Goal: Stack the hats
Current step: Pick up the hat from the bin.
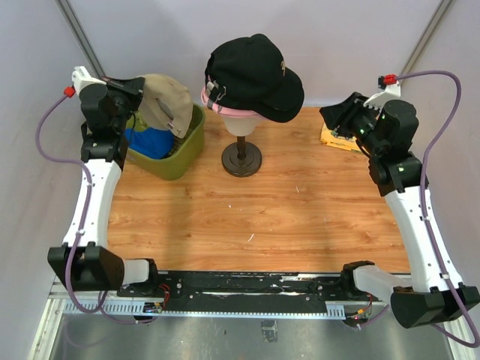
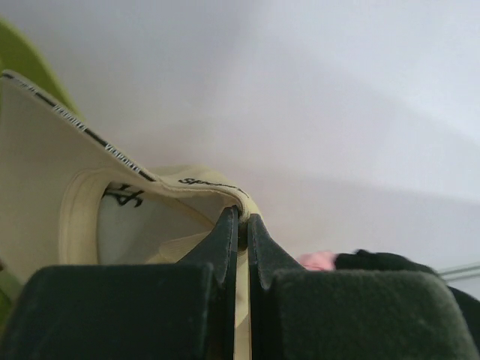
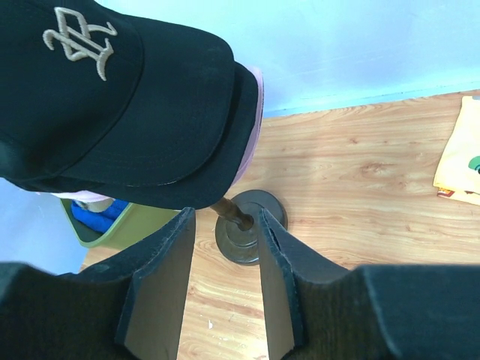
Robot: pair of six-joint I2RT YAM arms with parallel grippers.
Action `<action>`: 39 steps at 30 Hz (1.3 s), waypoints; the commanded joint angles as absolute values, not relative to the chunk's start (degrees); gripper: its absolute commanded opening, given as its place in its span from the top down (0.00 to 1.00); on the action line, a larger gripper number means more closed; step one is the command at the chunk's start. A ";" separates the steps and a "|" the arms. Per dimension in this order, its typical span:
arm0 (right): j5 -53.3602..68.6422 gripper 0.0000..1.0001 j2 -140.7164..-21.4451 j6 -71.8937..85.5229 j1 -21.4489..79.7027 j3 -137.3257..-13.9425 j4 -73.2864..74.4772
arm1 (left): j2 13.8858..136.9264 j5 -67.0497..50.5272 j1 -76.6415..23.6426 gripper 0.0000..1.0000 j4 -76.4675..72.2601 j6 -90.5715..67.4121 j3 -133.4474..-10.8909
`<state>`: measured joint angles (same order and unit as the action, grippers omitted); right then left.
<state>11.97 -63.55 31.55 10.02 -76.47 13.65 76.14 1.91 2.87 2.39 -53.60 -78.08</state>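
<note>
Pinching beige cap [image 2: 37, 187], left hand [image 2: 241, 219] (wrist-only)

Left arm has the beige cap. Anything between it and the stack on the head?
Nothing visible. The beige cap, pinched in the left gripper, hangs over the green bin; the air across to the black cap topping the stack is open. The right gripper sits beyond it.

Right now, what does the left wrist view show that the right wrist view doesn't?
Left wrist only: the beige cap pinched in the shut left jaws, its inner seam tape showing. Right wrist only: the open, empty right jaws, the blue cap, the stand base, the wooden table. Both: the black cap, the pink cap, the green bin.
</note>
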 commanded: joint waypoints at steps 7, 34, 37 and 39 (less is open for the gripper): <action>14.62 0.60 -59.09 31.14 10.61 -79.48 9.60 | 65.55 -3.16 3.16 0.99 -5.82 -63.66 -78.21; 42.85 0.43 -62.19 54.22 10.58 -78.70 -15.17 | 59.76 -42.65 3.16 0.99 -7.19 -88.25 -100.10; 46.21 0.39 -63.93 59.66 10.62 -78.42 -23.48 | 61.26 -47.00 3.16 0.99 -12.71 -95.17 -102.57; 47.46 0.37 -65.03 64.91 10.69 -77.17 -30.45 | 62.47 -48.82 3.16 1.00 -17.12 -101.16 -103.59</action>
<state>40.84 -63.90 53.52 10.02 -78.35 -13.39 60.58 -40.23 2.87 -6.37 -88.51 -100.95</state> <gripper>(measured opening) 0.618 0.034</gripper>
